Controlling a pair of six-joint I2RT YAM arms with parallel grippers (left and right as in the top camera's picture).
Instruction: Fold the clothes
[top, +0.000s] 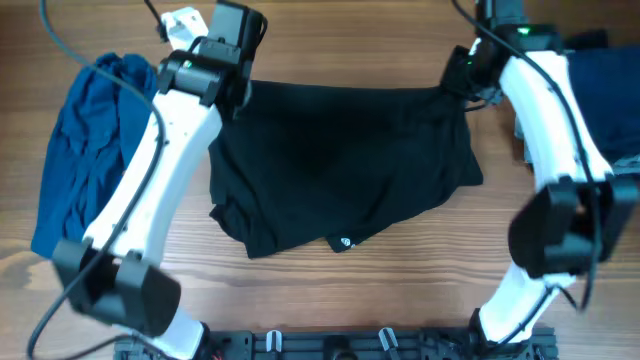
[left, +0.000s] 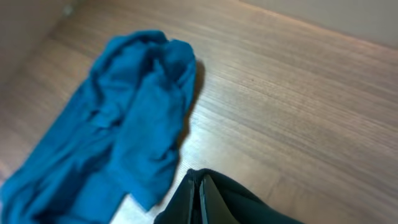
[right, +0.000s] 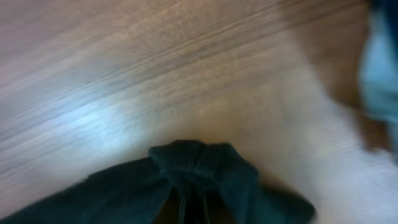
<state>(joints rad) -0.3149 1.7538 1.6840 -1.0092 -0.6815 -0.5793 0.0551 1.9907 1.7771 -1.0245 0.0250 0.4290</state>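
Standing over the wooden bench (top: 400, 290), I'd say the folding is barely under way; the black soft-fabric T-shirt (top: 340, 170) lies in the middle of it, spread wide but rumpled, its near edge ragged, with the small white round logo (top: 345, 242) showing right at that edge; the left claw (top: 232, 92) is closed on the shirt's far left corner, and its own camera shows black cloth bunched at its shut tips; the right claw (top: 462, 82) is likewise clamped on the far right corner, a knot of dark fabric gathered at its tips in the wrist view; both far corners are in hand and the far edge runs fairly straight between them, which reads to me as the set-up for a fold, not a finished one; whether a layer is already doubled over I cannot tell from above; most of the work looks left: bringing edges together, squaring the sides, ending with a compact packet; the bright blue garment (top: 90, 150) lies heaped to the left and a dark navy garment (top: 600, 70) sits at the far right, neither in a claw.
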